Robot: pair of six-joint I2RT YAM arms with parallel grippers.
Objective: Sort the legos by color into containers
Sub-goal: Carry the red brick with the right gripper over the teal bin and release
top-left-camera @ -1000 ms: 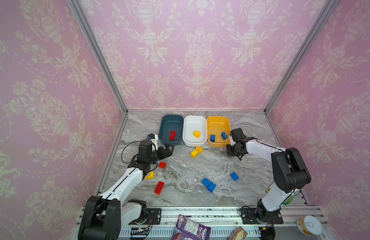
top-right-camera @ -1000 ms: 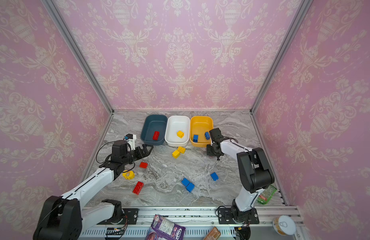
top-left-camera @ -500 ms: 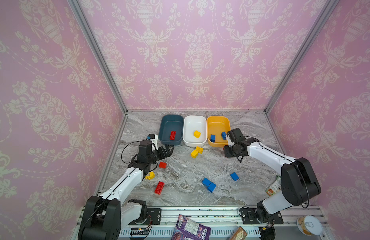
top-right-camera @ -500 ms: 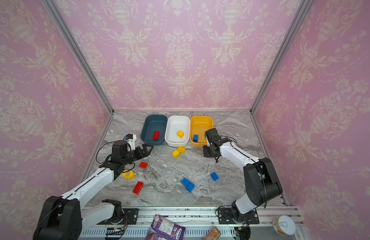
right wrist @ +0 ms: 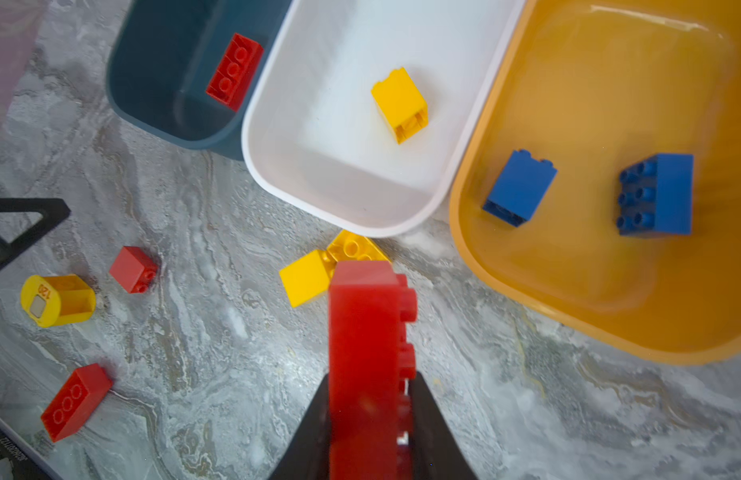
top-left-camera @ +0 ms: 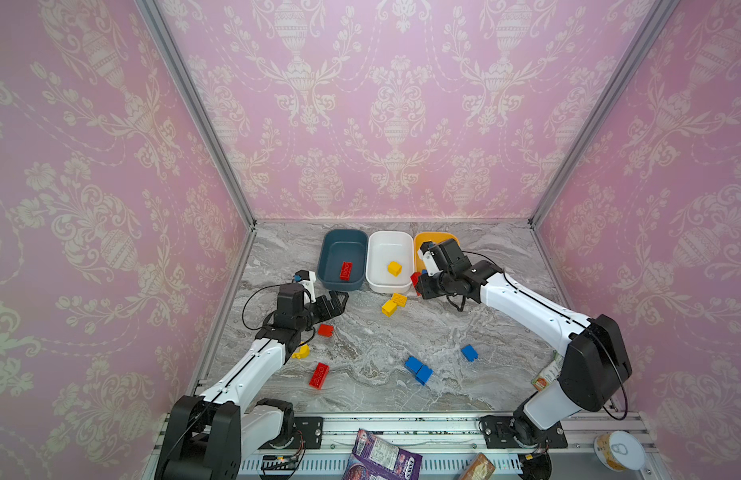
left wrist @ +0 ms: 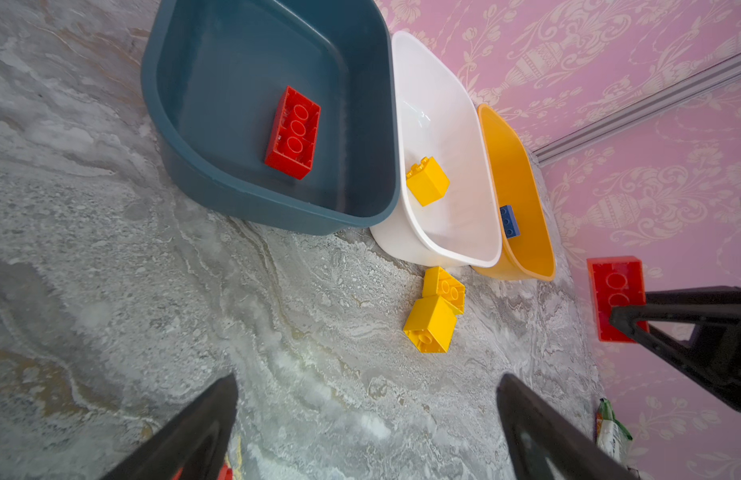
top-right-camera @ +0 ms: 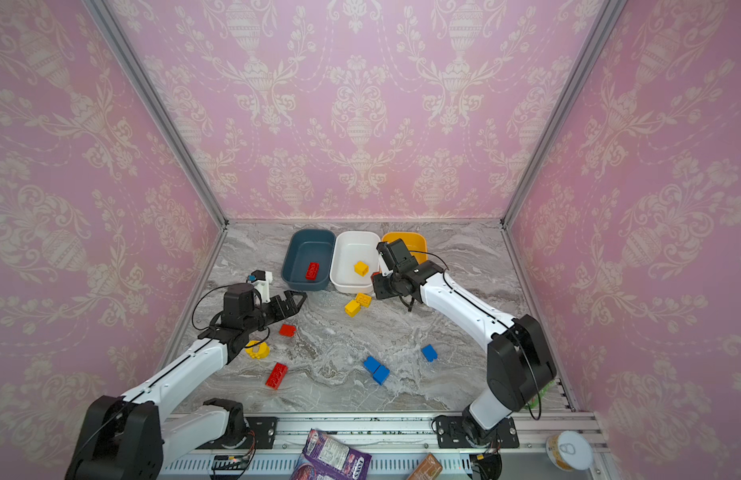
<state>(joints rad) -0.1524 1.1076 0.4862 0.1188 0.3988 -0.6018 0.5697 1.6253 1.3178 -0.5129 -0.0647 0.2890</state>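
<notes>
Movement is all on the right. In both top views the right gripper [top-left-camera: 417, 286] has swung up and to the left and now hangs over the front of the orange tub, by the white tub's edge, with a red brick [top-left-camera: 414, 277] pinched in it. The left gripper [top-left-camera: 338, 299] has not budged. It sits wide and empty just in front of the teal tub [top-left-camera: 323, 266]. That tub already has another red brick [top-left-camera: 345, 271] in it, so I'd say the carried one is bound there, with the white tub yet to pass.

From the left wrist, the left gripper [left wrist: 368, 380] frames only bare marble between its spread fingers. The red brick [left wrist: 616, 291] shows beyond the tubs, clamped at one end by the other arm's black fingers [left wrist: 692, 328] and clear of the table.

From the right wrist, the right gripper [right wrist: 370, 386] is narrowed onto the red brick [right wrist: 368, 328], which sticks out ahead of the jaws. Two loose yellow bricks [right wrist: 306, 278] show just past its tip, near the white tub's rim. The teal tub [right wrist: 123, 108] lies beyond them, well apart from the jaws.
</notes>
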